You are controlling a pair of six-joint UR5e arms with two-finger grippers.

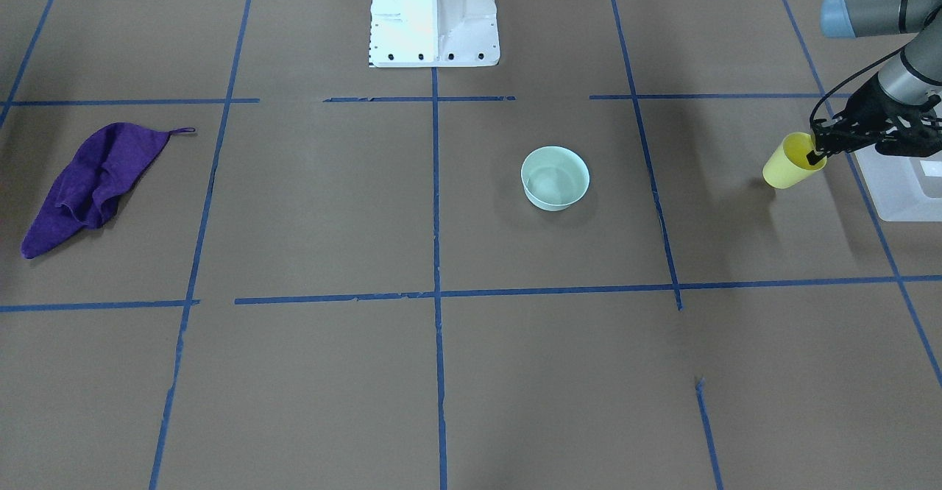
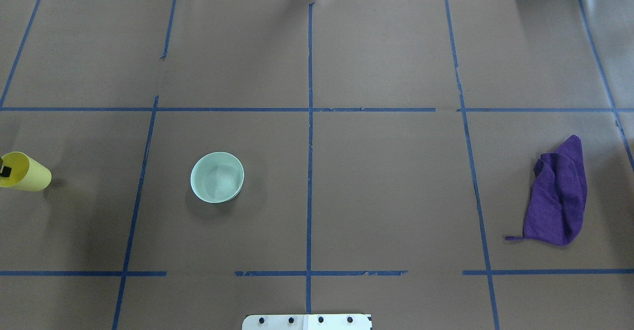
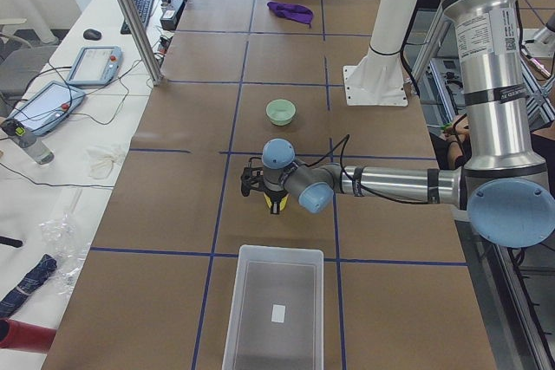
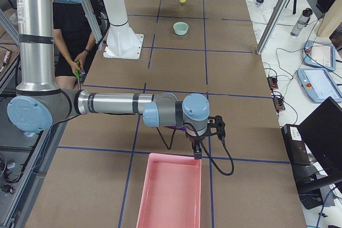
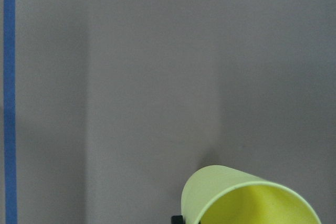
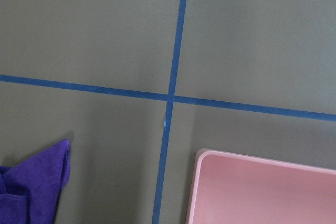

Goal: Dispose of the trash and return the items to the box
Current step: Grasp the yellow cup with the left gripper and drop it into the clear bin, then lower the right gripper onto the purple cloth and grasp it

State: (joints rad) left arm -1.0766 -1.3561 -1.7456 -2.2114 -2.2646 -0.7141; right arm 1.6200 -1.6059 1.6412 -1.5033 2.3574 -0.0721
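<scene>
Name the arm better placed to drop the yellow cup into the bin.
Left. The left tool grips the yellow cup beside the bin; the right tool hangs far off by the pink tray.

Robotics lab: tape-gridded table [image 2: 396,196], teach pendants [image 3: 94,65] alongside.

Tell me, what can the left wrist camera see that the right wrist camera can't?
Only the left wrist view shows the yellow cup, down at the bottom edge. Only the right wrist view shows a corner of the purple cloth and a corner of the pink tray. Both show the brown table with blue tape lines on it.
</scene>
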